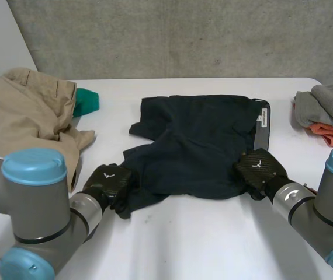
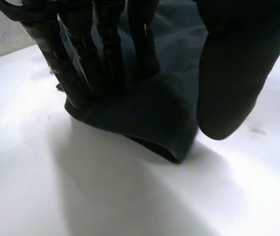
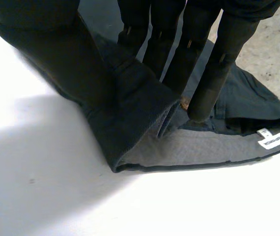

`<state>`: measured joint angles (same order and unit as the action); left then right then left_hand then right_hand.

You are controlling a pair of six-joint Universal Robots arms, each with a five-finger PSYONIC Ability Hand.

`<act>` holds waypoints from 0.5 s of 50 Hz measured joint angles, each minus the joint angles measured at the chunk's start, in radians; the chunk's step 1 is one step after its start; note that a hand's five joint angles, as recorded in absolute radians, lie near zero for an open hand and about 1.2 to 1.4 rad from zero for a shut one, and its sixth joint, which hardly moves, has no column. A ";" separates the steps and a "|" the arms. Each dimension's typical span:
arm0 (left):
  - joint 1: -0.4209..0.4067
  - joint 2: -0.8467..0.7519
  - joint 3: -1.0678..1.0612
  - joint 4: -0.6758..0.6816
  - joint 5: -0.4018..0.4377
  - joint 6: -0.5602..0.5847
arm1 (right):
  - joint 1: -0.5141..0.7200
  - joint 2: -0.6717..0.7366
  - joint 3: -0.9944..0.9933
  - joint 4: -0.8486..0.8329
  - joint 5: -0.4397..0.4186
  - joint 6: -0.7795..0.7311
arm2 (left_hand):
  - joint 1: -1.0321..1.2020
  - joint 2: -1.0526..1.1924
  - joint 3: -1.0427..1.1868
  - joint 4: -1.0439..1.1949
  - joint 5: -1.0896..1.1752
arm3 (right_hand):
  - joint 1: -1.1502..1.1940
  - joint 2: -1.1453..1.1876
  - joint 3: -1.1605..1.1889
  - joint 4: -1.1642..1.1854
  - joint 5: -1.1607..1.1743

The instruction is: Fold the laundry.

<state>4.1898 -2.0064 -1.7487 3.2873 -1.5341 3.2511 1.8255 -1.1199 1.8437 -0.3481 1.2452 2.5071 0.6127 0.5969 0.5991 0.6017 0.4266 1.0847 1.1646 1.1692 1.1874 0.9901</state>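
- Lying at 10 o'clock on the table (image 1: 213, 245), the tan trousers (image 1: 35, 116) are out of play.
- The left hand (image 1: 109, 182) rests on the leg hem at the 7 o'clock corner of the dark shorts (image 1: 201, 146). Its fingers (image 2: 105, 64) stand straight on the cloth and its thumb (image 2: 233, 83) is clear, so it is pressing, not grasping.
- The shorts lie spread mid-table, with the waistband (image 3: 194, 147) toward 3 o'clock.
- The right hand (image 1: 260, 169) is at the 4 o'clock corner and nips the waistband between thumb and fingers.
- A grey towel (image 1: 330, 102) sits at 2 o'clock.
- To do the step well, the left hand probably needs to close on the hem first. Both corners can then rise together and travel toward 12 o'clock, keeping the near edge taut.
- How many layers lie under the left hand is hard to tell, because the legs are rumpled. The print on the label (image 3: 272, 139) is unreadable.
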 measured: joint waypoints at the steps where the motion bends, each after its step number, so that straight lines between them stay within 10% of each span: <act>1: -0.003 -0.008 0.006 0.009 -0.004 0.007 | 0.000 0.001 -0.001 -0.006 0.002 0.001 | 0.039 0.042 0.040 0.036 0.034 | 0.001 0.000 0.001 0.004 0.004; 13: -0.018 -0.059 0.071 0.106 -0.031 0.164 | -0.004 -0.112 0.005 0.012 0.018 0.067 | 0.542 0.598 0.588 0.595 0.558 | 0.014 0.000 0.001 0.006 0.010; 25: -0.001 0.416 0.101 -0.006 0.023 0.177 | -0.028 -0.419 -0.233 0.307 0.054 0.092 | 0.542 0.599 0.588 0.596 0.558 | 0.029 0.000 0.001 0.010 0.012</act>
<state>4.1892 -1.5899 -1.6479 3.2811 -1.5107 3.4285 1.7979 -1.5386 1.6109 -0.0414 1.2993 2.5991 1.1548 1.1954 1.1874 1.1974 0.9850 1.1138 1.1646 1.1701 1.1969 1.0020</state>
